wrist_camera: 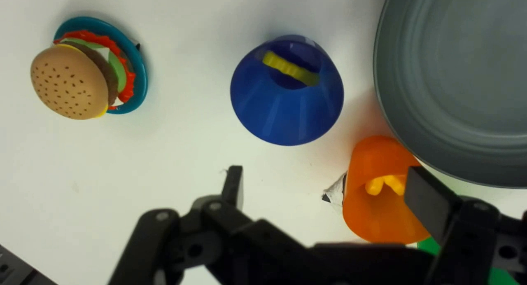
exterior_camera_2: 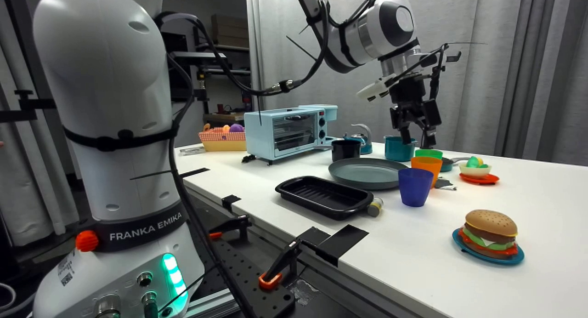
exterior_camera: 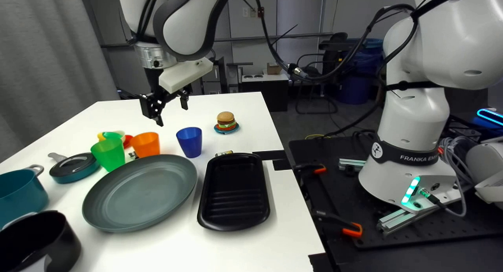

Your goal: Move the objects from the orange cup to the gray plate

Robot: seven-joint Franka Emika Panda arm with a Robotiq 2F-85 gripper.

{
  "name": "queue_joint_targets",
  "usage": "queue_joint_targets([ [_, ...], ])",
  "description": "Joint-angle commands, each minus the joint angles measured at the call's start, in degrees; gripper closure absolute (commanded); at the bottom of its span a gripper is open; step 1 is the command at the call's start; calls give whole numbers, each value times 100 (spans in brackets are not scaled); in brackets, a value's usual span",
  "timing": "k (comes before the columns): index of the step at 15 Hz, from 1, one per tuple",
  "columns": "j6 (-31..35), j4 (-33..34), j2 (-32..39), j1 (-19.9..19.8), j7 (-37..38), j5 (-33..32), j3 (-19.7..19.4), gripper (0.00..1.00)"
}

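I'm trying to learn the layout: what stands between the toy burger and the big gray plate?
A blue cup stands between the toy burger and the big gray plate. The wrist view shows it clearly; both exterior views agree.

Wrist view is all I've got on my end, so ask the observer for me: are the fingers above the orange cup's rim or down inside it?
Observer: Above it. In both exterior views the fingers hang higher than the rim of the orange cup.
Operator: At my lower right I only get slivers of something green. What is that?
Observer: A green cup; both exterior views show it standing rim up beside the orange cup.
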Motion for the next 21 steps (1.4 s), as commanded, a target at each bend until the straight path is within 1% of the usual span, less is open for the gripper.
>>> queue_joint_targets([
  [1,86,610,595,323,259,28,-400,0],
  [5,94,902,907,523,373,66,-652,0],
  [6,55,953,949,607,452,-41,-739,0],
  [7,18,734,776,557,182,115,-695,0],
  [13,34,738,830,582,158,189,-718,0],
  [21,171,1039,1182,577,213,372,-723,0],
])
